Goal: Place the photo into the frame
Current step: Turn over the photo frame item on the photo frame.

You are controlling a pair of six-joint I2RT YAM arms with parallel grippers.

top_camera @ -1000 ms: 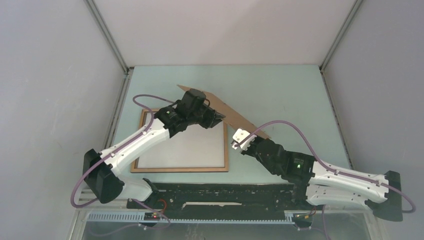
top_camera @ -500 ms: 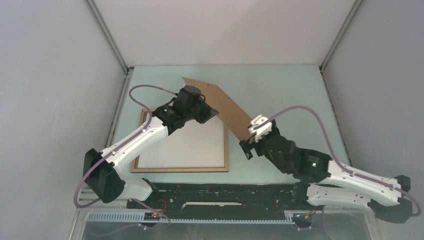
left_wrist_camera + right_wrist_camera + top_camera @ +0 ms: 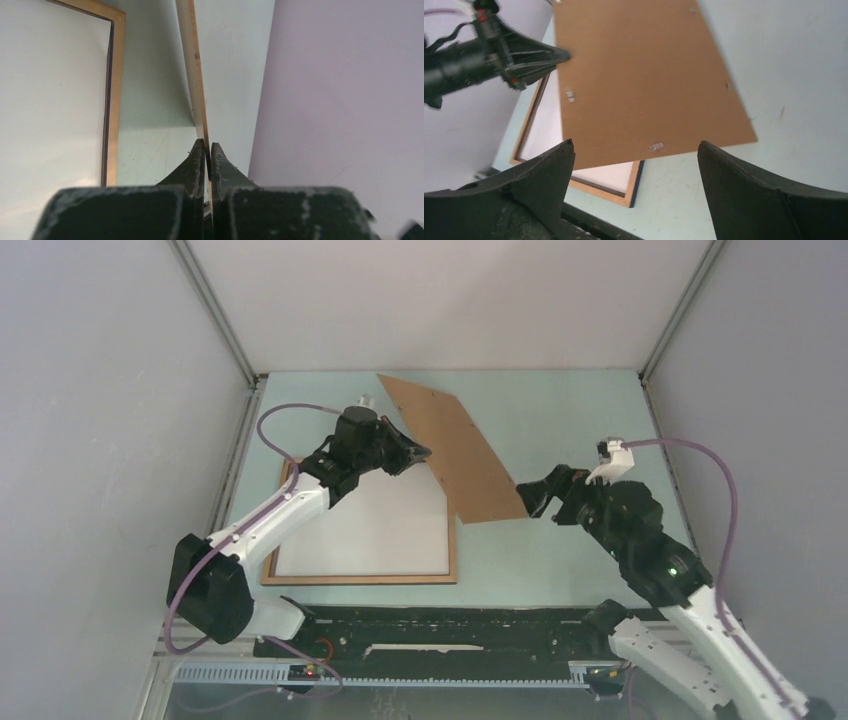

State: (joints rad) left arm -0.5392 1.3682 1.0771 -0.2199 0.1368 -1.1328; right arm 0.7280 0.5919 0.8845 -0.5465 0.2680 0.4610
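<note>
Wood-brown frame (image 3: 360,579): lies flat on the left half of the desk (image 3: 590,410), its left rail close to the left wall and its near rail just ahead of the arm bases; a dark navy inner lip shows in both wrist views.
Photo (image 3: 370,535): inside the frame with its white side up, filling the opening rail to rail; the printed side is not in view.
Left tool (image 3: 420,453): over the frame's far right corner, jaws pressed together on the left edge of the backing board (image 3: 460,455), with only the board's thin edge between the tips in the left wrist view.
Backing board: plain brown, lifted and tilted. Its far corner reaches toward the back wall and its near edge hangs over the frame's right rail. Whether the near right corner touches the desk cannot be told.
Right tool (image 3: 545,490): jaws spread wide and holding nothing, just right of the board's near right corner; the right wrist view shows the board beyond the tips.
Open room: bare desk lies right of the board out to the right wall, and a strip runs along the back edge.
</note>
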